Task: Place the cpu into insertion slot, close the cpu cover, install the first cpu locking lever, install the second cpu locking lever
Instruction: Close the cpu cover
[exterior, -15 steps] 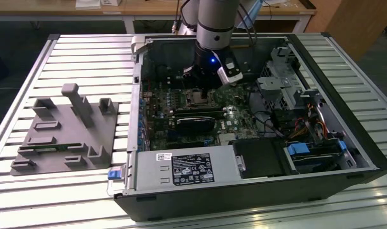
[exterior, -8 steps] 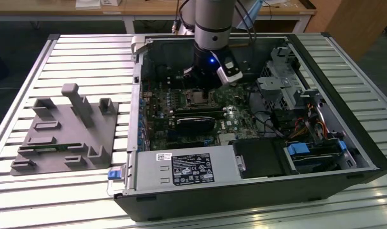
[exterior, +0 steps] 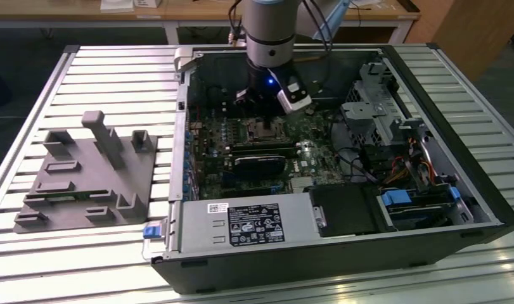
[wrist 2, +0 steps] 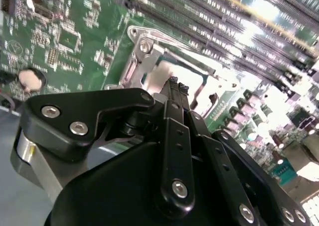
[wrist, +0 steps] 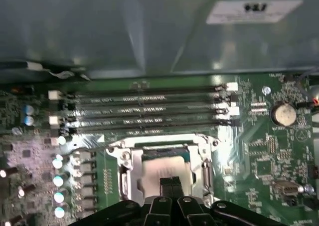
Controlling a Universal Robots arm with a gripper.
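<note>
We hold our black hand (wrist: 172, 180) above the pale silvery square cpu (wrist: 154, 168), fingers together, likely for pushing rather than gripping.

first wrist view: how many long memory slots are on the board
4, side by side in one bank between the case wall and the cpu: slot one nearest the wall, slot two, slot three, slot four nearest the cpu. None looks hidden.
</note>
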